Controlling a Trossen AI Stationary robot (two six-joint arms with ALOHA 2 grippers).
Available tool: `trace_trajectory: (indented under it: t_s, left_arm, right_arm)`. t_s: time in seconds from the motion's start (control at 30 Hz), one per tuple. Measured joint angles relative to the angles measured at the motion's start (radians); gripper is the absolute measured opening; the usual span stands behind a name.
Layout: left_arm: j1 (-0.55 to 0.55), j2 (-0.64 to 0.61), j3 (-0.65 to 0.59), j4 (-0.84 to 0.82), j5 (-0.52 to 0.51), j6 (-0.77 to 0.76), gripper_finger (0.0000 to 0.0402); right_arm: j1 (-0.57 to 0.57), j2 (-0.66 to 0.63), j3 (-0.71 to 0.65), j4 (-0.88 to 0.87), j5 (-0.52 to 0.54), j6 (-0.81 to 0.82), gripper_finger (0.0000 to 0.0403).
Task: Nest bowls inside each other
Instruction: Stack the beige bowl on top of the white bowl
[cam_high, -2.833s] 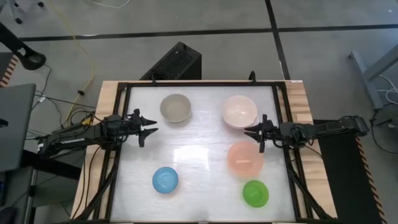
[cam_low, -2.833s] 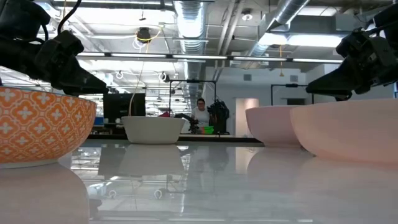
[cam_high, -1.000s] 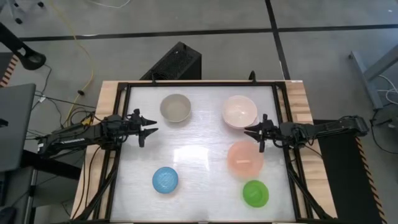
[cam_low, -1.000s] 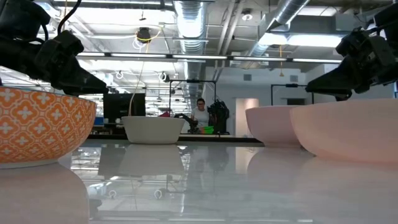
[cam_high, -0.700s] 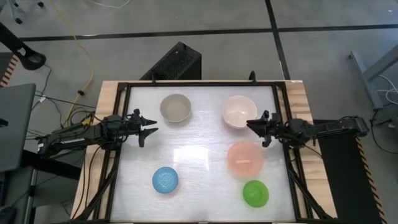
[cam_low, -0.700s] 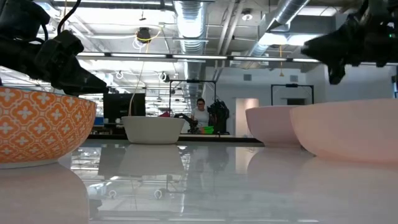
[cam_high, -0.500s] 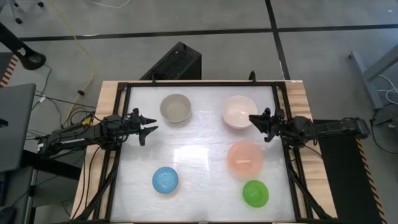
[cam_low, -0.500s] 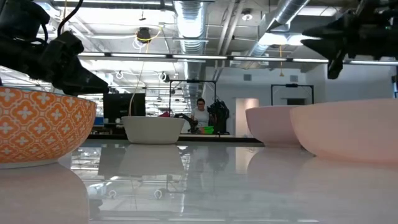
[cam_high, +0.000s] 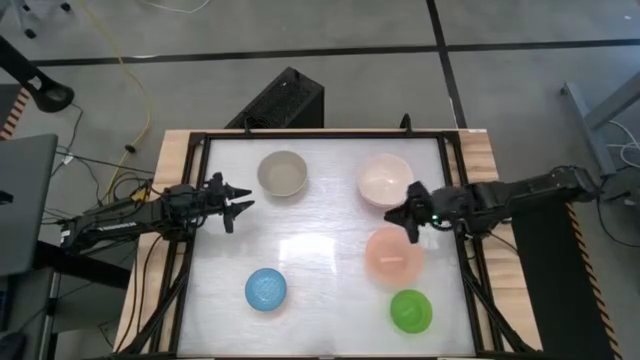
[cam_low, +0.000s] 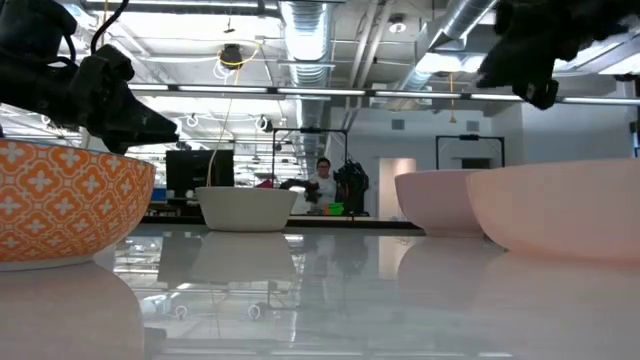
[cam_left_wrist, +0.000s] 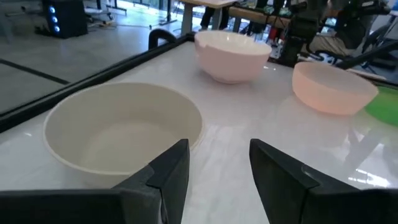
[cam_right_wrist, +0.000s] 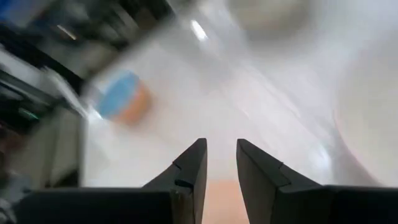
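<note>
Five bowls rest on their bases on the white table, each apart from the others: beige-grey (cam_high: 283, 173) far left, pale pink-white (cam_high: 385, 180) far right, salmon-pink (cam_high: 393, 255) nearer right, blue (cam_high: 267, 289) near left, green (cam_high: 411, 311) near right. My right gripper (cam_high: 405, 215) hangs open in the air between the pale pink-white and salmon-pink bowls, touching neither, and shows high up in the low view (cam_low: 515, 70). My left gripper (cam_high: 236, 206) stands open at the table's left side, just short of the beige-grey bowl (cam_left_wrist: 124, 130).
A black frame (cam_high: 320, 133) borders the table top, with wooden strips outside it on the left and right. The blue bowl's outer wall is orange-patterned (cam_low: 70, 205). Open table lies in the middle (cam_high: 320, 250) among the bowls.
My right gripper has risen well above the bowls, rolled about its own line and tipped its fingers downward, ending a little farther in over the table between the two pink bowls. Its finger gap looks unchanged. All bowls have stayed where they were.
</note>
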Motion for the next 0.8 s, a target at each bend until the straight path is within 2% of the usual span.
trace_trajectory:
  t_s: [0.13,0.23,0.4,0.6,0.8]
  left_arm:
    - [0.000,0.000,0.000,0.001,-0.026,0.013,0.0158]
    - [0.000,0.000,0.000,0.002,-0.057,0.014,0.0158]
    - [0.000,0.000,0.000,-0.001,-0.075,0.023,0.0158]
    - [0.000,0.000,0.000,-0.005,-0.075,0.032,0.0158]
    - [0.000,0.000,0.001,-0.005,-0.075,0.032,0.0158]
  right_arm:
    - [-0.008,0.135,0.199,-0.433,-0.003,0.166,0.0112]
    - [-0.011,0.222,0.273,-0.654,-0.018,0.287,0.0129]
    - [-0.011,0.318,0.283,-0.694,-0.106,0.343,0.0193]
    - [-0.032,0.432,0.281,-0.699,-0.158,0.243,0.0280]
    - [-0.067,0.559,0.281,-0.729,-0.160,0.160,0.0301]
